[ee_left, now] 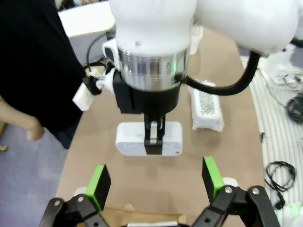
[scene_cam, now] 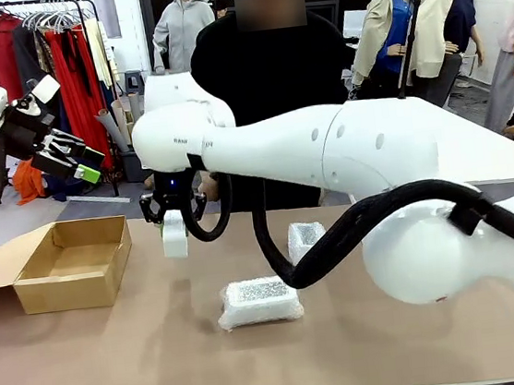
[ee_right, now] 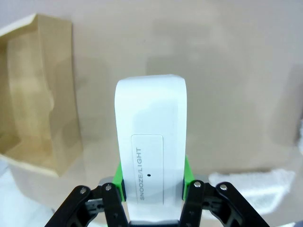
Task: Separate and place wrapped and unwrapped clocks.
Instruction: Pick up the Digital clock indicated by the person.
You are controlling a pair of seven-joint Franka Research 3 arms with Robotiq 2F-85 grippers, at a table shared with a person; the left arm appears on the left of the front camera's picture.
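A: Right gripper (scene_cam: 173, 211) is clamped on the bare clock (scene_cam: 176, 235), which hangs long axis level above the table, middle-left.
B: Cardboard box (scene_cam: 75, 289) sits just left of it, so leftward looks likely. Left gripper (scene_cam: 84, 166), jaws apart, hovers high by the box.

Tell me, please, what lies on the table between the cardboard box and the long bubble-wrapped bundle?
Front view: bare tabletop between cardboard box and long bubble-wrapped bundle; the unwrapped clock hangs above the table in the right end effector.
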